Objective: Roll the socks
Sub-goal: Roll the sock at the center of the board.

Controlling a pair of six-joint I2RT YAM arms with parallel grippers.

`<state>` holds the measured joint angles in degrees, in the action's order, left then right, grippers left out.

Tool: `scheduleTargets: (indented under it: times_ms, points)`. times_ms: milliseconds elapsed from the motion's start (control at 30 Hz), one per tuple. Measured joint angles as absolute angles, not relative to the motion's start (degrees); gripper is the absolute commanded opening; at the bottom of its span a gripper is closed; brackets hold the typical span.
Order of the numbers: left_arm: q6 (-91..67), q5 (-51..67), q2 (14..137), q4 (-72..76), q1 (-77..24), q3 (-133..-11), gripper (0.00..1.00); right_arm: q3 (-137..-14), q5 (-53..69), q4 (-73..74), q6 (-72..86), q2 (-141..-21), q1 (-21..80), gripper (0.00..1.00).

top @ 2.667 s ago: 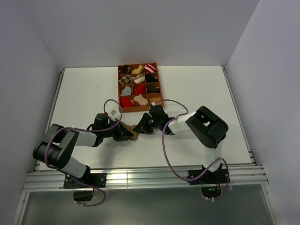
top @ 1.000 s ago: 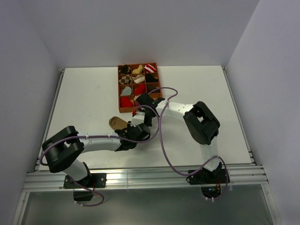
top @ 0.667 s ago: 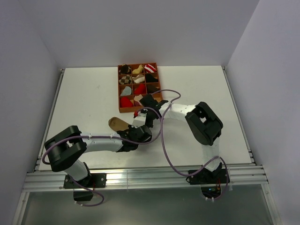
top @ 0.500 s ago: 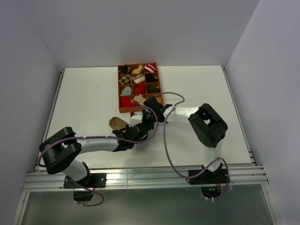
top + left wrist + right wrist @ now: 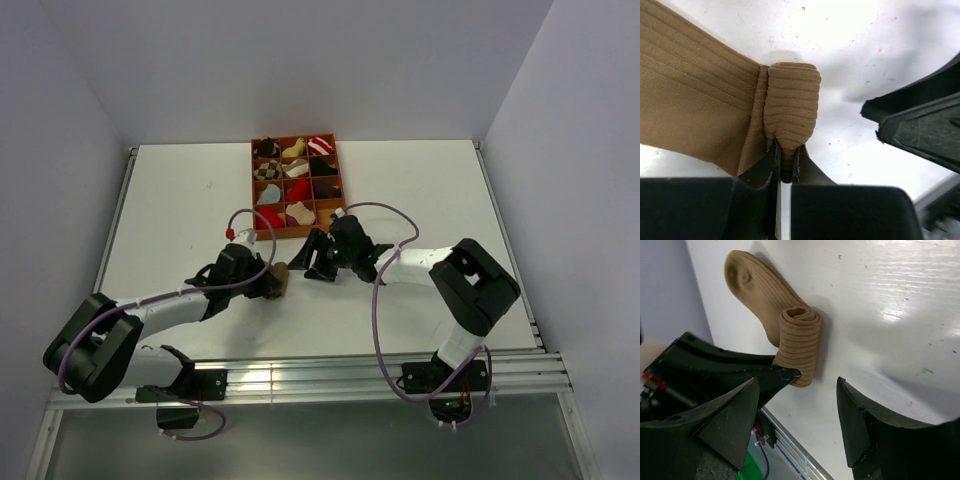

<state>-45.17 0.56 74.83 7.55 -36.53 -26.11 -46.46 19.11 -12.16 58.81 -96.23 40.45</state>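
**Top external view.** A white table (image 5: 170,210) carries an orange-brown compartment tray (image 5: 254,190) at its far middle. The tray's cells hold small fabric bundles (image 5: 268,215) in red, black, checkered, beige and pale blue. Nearer the arm bases, close to the tray's front edge, the two grippers face each other. The left gripper (image 5: 270,283) lies low over the brown ribbed fabric sock (image 5: 283,278) and hides nearly all of it, so only a small brown patch shows at the fingertips. The right gripper (image 5: 310,263) stands just beside that patch, on its right. Purple cables (image 5: 376,320) loop over both arms.

**Left wrist view.** The sock lies on the table with one end rolled into a short cylinder. The roll rests against the flat, unrolled length, which runs off to the upper left. The left gripper's jaws are nearly together and pinch the near end of the roll. A black finger of the right gripper juts in from the right edge, with bare table between it and the roll.

**Right wrist view.** The right gripper's jaws stand wide apart and hold nothing. The roll lies beyond the gap between them, untouched. The left gripper's black body crosses the lower left, and its tip covers the roll's near end. The sock's rounded foot lies flat at the upper left.
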Motion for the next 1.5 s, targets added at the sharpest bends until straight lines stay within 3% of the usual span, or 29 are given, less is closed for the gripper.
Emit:
scheduleTargets:
  times_ms: [400,967,1033,1133,1167,1233,1267,1333,1500]
  points:
    - [-52.5,24.8,80.2,19.2,-21.8,-21.3,0.01,-43.6,18.6,-21.6,60.8,-98.5,42.3,0.68]
    - [-55.7,30.6,85.1,25.0,-20.1,-20.6,0.01,-45.4,18.7,-30.9,63.7,-108.2,44.1,0.60]
    - [-56.2,31.1,85.6,25.8,-20.1,-20.6,0.01,-45.9,19.0,-32.1,63.7,-109.2,44.1,0.56]
    - [-56.8,31.6,86.2,26.5,-19.9,-20.6,0.01,-45.8,19.7,-34.5,64.3,-110.8,44.1,0.41]
    - [-56.8,31.7,86.3,26.5,-19.9,-20.6,0.01,-45.8,19.8,-34.8,64.5,-111.1,44.1,0.29]
    - [-56.7,31.7,86.5,26.5,-19.9,-20.6,0.05,-45.8,19.9,-35.1,64.5,-111.4,44.0,0.20]
    - [-56.6,31.6,86.4,26.3,-19.9,-20.6,0.08,-45.7,19.9,-35.1,64.5,-111.4,44.0,0.09]
    - [-56.1,31.4,86.0,25.5,-19.9,-20.7,0.20,-45.7,19.9,-34.7,63.8,-111.3,44.0,0.01]
    - [-52.9,27.8,80.8,17.9,-20.5,-21.5,0.53,-47.8,19.6,-27.8,60.9,-109.4,44.1,0.00]
